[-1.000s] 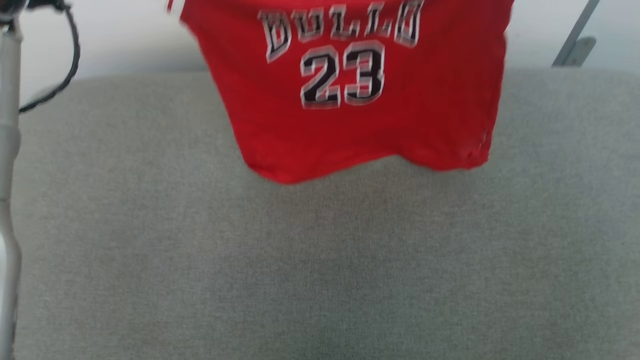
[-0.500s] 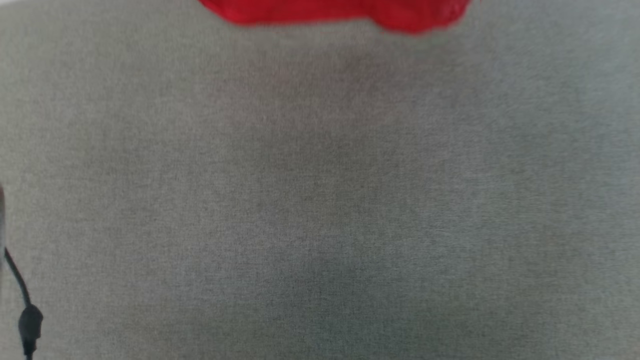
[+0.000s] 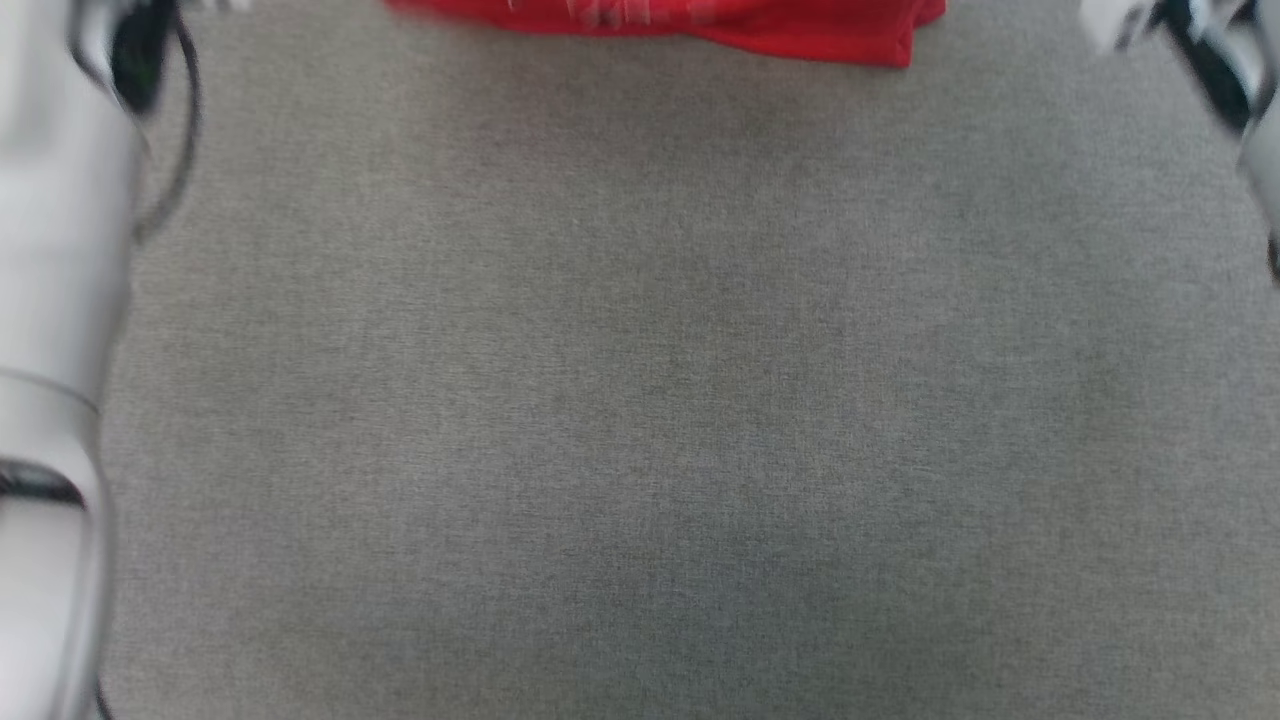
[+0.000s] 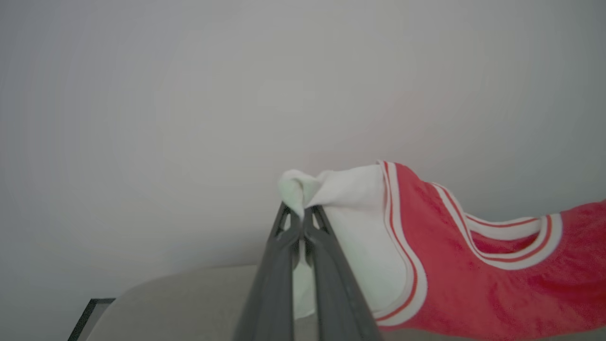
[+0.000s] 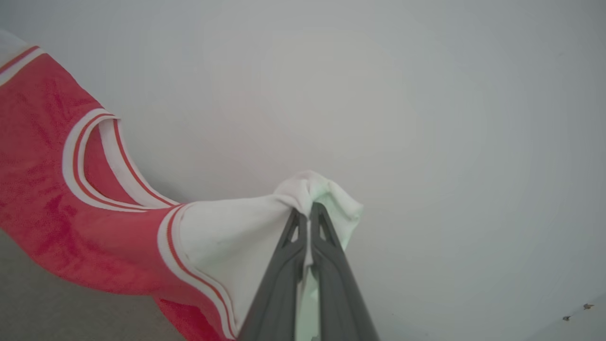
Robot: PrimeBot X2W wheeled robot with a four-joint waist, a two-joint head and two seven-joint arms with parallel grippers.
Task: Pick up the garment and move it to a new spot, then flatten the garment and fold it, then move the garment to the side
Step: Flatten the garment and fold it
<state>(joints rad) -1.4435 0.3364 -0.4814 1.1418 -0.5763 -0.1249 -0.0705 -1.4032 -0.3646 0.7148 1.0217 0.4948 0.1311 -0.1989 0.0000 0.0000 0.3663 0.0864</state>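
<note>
The garment [image 3: 700, 25] is a red T-shirt with white sleeves; its lower hem shows at the top edge of the head view, over the grey surface. In the left wrist view my left gripper [image 4: 301, 219] is shut on the bunched end of one white sleeve [image 4: 350, 222], with the striped neckline [image 4: 511, 241] stretching off to the right. My right gripper [image 5: 308, 212] is shut on the other white sleeve [image 5: 236, 237], the red body [image 5: 42, 189] hanging away to the left. Both pale forearms [image 3: 55, 300] blur along the head view's sides.
A grey fabric surface [image 3: 640, 400] spreads across the head view. A plain pale wall [image 4: 236, 94] stands behind the held garment in both wrist views. A dark cable [image 3: 170, 150] hangs beside the left forearm.
The head view has tilted down, so the garment has slid from mid-picture to the top edge. Both forearms have come into the picture's sides.
</note>
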